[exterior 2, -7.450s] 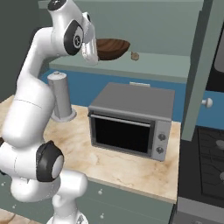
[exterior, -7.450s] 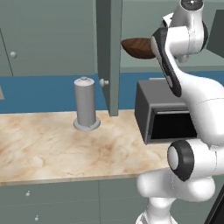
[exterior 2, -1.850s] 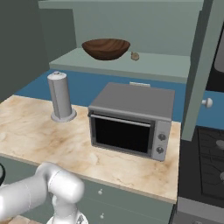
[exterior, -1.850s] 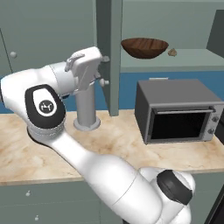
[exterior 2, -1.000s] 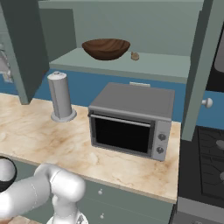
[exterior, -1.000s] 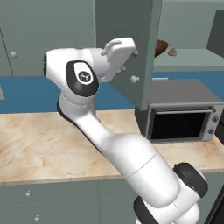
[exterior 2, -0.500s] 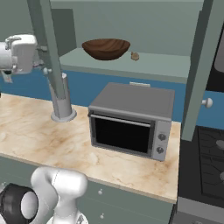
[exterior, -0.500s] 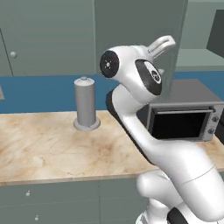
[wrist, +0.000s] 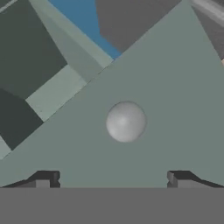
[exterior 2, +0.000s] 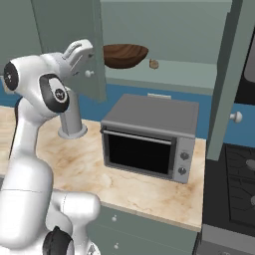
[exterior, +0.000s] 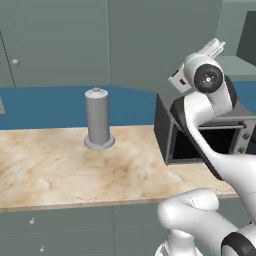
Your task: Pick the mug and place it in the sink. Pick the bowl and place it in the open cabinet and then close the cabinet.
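In the right base view the gripper [exterior 2: 85, 54], its fingers spread apart and empty, presses at the cabinet [exterior 2: 69, 45] door just by its pale knob [wrist: 126, 121], while further right the bowl [exterior 2: 125, 55] sits on the cabinet shelf above the microwave [exterior 2: 149, 137].

The setting was a simulated kitchen: a marble-patterned worktop [exterior: 60, 165], a grey microwave [exterior 2: 149, 137], grey-green wall cabinets [exterior: 150, 40], blue backsplash [exterior: 45, 107], and a stove [exterior 2: 236, 174] at lower right.
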Robot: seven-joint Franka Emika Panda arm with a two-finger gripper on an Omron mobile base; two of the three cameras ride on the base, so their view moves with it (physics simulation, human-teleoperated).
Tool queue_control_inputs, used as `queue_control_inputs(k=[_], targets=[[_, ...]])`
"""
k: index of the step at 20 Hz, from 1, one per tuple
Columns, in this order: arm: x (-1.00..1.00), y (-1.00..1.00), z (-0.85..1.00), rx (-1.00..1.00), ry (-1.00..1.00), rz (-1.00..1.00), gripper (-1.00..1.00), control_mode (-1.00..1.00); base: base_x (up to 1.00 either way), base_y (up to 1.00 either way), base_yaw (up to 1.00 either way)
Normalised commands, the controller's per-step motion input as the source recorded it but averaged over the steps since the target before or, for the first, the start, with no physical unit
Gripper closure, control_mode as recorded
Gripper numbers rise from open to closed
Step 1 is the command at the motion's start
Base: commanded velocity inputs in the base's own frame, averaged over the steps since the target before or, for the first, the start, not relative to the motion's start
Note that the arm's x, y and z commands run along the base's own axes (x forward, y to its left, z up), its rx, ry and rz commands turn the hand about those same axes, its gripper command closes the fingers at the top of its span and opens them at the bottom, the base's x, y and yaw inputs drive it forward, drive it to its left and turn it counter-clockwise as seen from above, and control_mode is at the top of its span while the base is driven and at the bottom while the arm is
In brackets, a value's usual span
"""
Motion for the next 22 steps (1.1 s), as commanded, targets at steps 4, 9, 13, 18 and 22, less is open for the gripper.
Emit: queue_control_inputs(k=[4, 9, 13, 18, 22], targets=[[0.86, -0.44, 0.00, 0.00, 0.22, 0.08, -1.00, -1.00, 0.00, 0.00, 0.00], [0.69, -0.12, 0.00, 0.00, 0.34, -0.05, -1.00, -1.00, 0.00, 0.00, 0.00], [0.50, -0.03, -0.10, 0.01, 0.15, -0.20, -1.00, -1.00, 0.00, 0.00, 0.00], [0.48, -0.38, -0.62, 0.16, -0.05, -0.04, -1.00, -1.00, 0.00, 0.00, 0.00], [0.40, -0.45, -0.77, 0.20, -0.12, -0.01, -1.00, -1.00, 0.00, 0.00, 0.00]])
